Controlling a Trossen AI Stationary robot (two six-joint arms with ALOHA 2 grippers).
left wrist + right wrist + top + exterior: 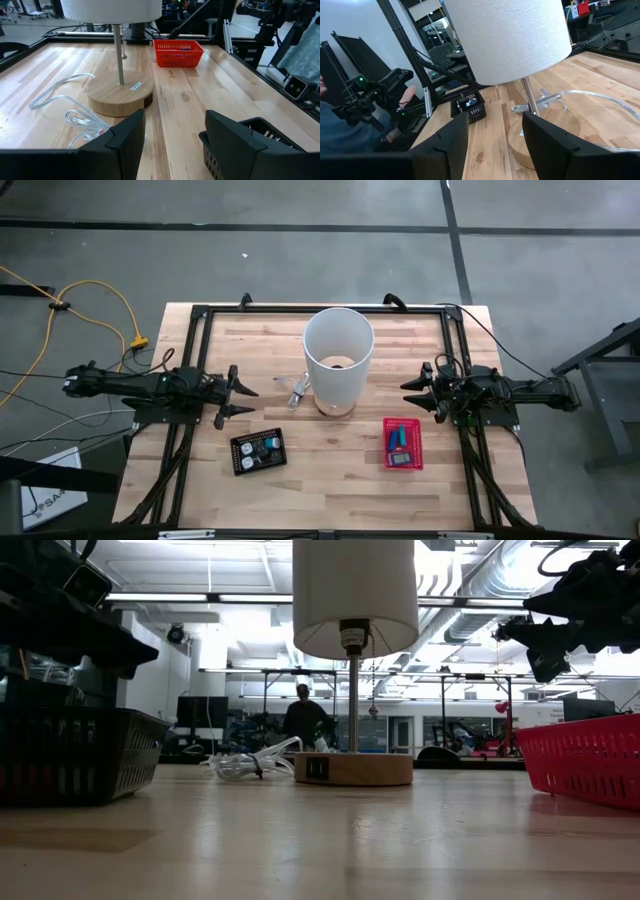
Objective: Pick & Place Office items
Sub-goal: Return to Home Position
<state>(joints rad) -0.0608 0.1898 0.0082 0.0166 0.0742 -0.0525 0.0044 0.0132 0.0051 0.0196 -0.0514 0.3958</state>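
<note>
Trouble would most likely come from the table lamp (338,360), which stood mid-table between the two arms. I judged that a wide swing by either arm could clip its white shade and tip it. The clear cable (297,393) lay looped beside the wooden base, nearer the left gripper (243,394), and could snag a finger. That gripper and the right gripper (410,393) both hung spread apart and empty, one on each side of the lamp, apart from the baskets.

Counted: one lamp, one cable, two grippers, two baskets. The red basket (386,442), on the right arm's side, held blue office items (401,444), at least two, though the exact count was unclear. The black basket (234,446), on the left arm's side, held small teal-and-white pieces (260,452), too small to count. One person (303,718) stood far behind the table.
</note>
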